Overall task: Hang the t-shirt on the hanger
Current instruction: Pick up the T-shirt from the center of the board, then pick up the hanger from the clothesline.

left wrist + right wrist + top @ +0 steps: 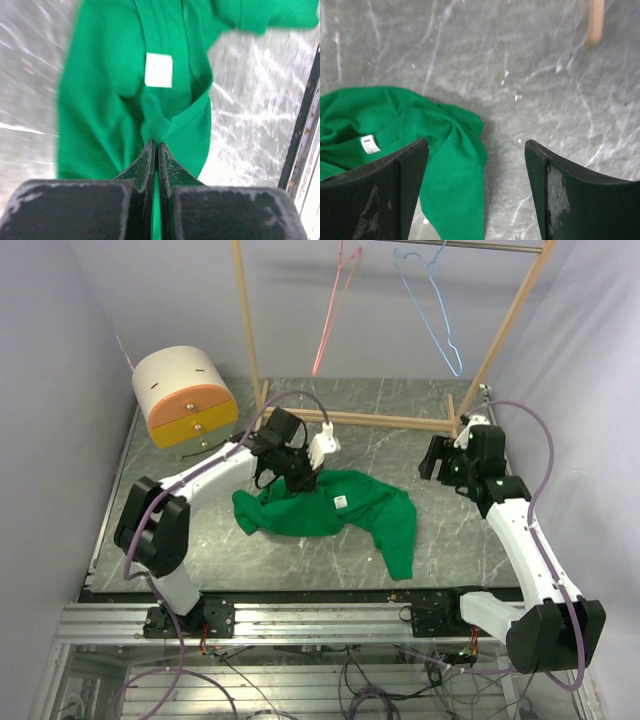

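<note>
My left pincer point(156, 146) is clamped shut on a fold of the neckband of the one green t-shirt point(115, 100), which lies crumpled on the desk point(440, 540). Its white label point(158, 70) is just beyond my tips, the print too blurred to read. My right pincer point(475, 145) gapes wide, holding nothing, right of the shirt with open marble between. Beyond the shirt hang two hangers: the blue hanger point(458, 368) and a pink hanger point(318, 365).

Top external: you look down from high behind the near edge over the whole table point(450, 540). Left wrist: very close, facing the t-shirt point(100, 110) and its label point(158, 70). Right wrist: farther off, tilted down. All 3 share the t-shirt.
</note>
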`<state>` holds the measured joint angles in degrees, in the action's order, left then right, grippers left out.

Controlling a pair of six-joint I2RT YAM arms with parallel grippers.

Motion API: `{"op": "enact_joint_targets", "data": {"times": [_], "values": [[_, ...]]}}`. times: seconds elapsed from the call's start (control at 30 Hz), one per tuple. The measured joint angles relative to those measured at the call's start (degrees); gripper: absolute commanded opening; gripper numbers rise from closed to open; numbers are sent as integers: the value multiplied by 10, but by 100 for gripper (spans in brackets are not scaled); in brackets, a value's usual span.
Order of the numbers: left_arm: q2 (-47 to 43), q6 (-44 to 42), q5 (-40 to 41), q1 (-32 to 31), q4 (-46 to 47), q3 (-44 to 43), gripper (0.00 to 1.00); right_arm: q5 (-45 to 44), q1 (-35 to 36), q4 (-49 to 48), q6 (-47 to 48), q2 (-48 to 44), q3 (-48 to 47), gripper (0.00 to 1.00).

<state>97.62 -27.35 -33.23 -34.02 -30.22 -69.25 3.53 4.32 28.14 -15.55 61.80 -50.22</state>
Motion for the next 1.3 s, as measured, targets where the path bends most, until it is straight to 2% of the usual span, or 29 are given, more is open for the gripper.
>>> {"op": "enact_joint_targets", "data": {"times": [0.2,0.57,0.7,1.0,1.3], "values": [[-54,-7,12,0,-47,-115,7,-6,0,31,24,-9,-119,78],[-78,-24,63,0,-104,-119,7,-53,0,124,43,-19,-283,78],[-78,-24,69,0,-105,-119,7,-48,0,138,42,0,-374,80],[-78,-22,70,0,-104,-118,7,-25,0,73,58,120,-570,81],[-85,-7,61,0,-103,-94,7,48,0,38,63,287,-654,82]]}}
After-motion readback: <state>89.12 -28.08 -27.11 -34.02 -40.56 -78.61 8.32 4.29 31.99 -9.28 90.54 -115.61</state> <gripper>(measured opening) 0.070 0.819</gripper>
